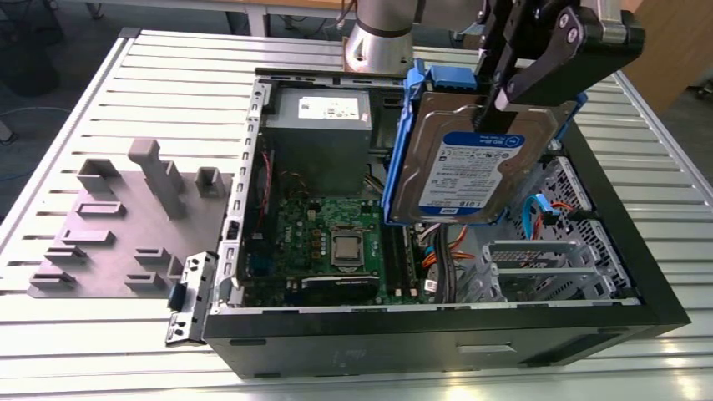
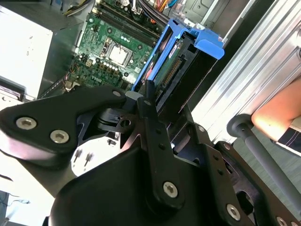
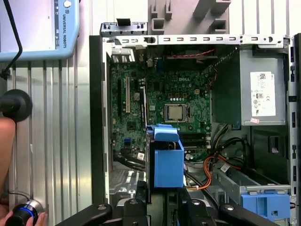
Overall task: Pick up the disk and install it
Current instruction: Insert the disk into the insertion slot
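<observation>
Matte black metal gripper (image 1: pixel 498 110) jaws clamp the flat silver-grey disk (image 1: pixel 473 180) with blue plastic rails — above the open black case (image 1: pixel 446 344), two o'clock from the green motherboard (image 1: pixel 334 242).

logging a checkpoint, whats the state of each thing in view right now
tool, shut on the disk
disk, held on edge over the open case, not yet in a bay
computer case, lying on its side, side panel off
power supply, mounted in the case
processor, exposed, no cooler on it
other blue carrier, sitting in the case's drive cage
</observation>
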You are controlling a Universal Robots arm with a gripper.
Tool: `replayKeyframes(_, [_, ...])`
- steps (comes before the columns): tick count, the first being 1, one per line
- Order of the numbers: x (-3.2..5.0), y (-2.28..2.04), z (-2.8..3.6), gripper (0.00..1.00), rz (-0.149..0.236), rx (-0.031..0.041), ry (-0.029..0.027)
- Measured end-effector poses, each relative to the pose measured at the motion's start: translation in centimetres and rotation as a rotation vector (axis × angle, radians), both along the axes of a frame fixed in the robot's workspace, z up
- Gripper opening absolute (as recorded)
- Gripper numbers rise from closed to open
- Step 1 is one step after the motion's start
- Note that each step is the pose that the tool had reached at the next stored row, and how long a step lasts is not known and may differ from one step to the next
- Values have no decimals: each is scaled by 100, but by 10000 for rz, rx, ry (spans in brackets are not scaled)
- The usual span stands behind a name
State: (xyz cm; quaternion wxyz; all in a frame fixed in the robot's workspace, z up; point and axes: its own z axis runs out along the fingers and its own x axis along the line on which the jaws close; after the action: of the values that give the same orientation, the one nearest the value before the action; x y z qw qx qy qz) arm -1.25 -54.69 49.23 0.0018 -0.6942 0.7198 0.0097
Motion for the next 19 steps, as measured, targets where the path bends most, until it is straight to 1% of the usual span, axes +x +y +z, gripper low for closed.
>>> replayKeyframes(8, [122, 0, -9, 35, 0, 0, 0])
replayKeyframes(19, [247, 0, -32, 35, -3, -1, 1])
